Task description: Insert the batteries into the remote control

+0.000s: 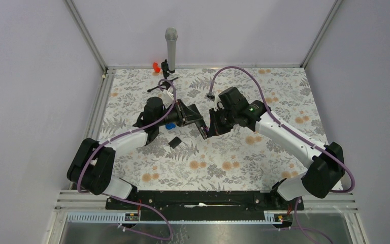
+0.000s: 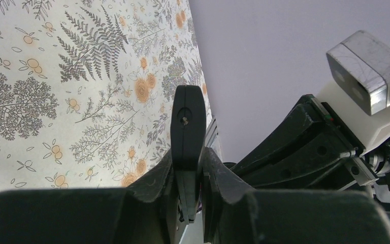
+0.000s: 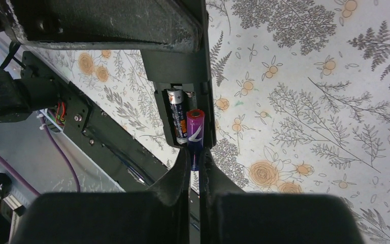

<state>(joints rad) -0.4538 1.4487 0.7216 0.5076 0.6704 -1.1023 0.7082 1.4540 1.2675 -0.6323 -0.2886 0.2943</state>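
The black remote control (image 1: 197,122) is held above the table, clamped edge-on between my left gripper's (image 1: 184,116) jaws; in the left wrist view it (image 2: 187,127) sticks up from that gripper (image 2: 188,175). In the right wrist view its open battery compartment (image 3: 209,112) faces the camera, with one silver and orange battery (image 3: 175,114) lying in the left slot. My right gripper (image 3: 195,160) is shut on a purple battery (image 3: 194,131), whose top end is in the right slot. From above, the right gripper (image 1: 210,128) meets the remote's end.
A small flat black square piece (image 1: 173,142) and a blue object (image 1: 169,125) lie on the floral table under the left arm. A grey microphone (image 1: 171,46) on a black stand and a red object (image 1: 156,66) stand at the back edge.
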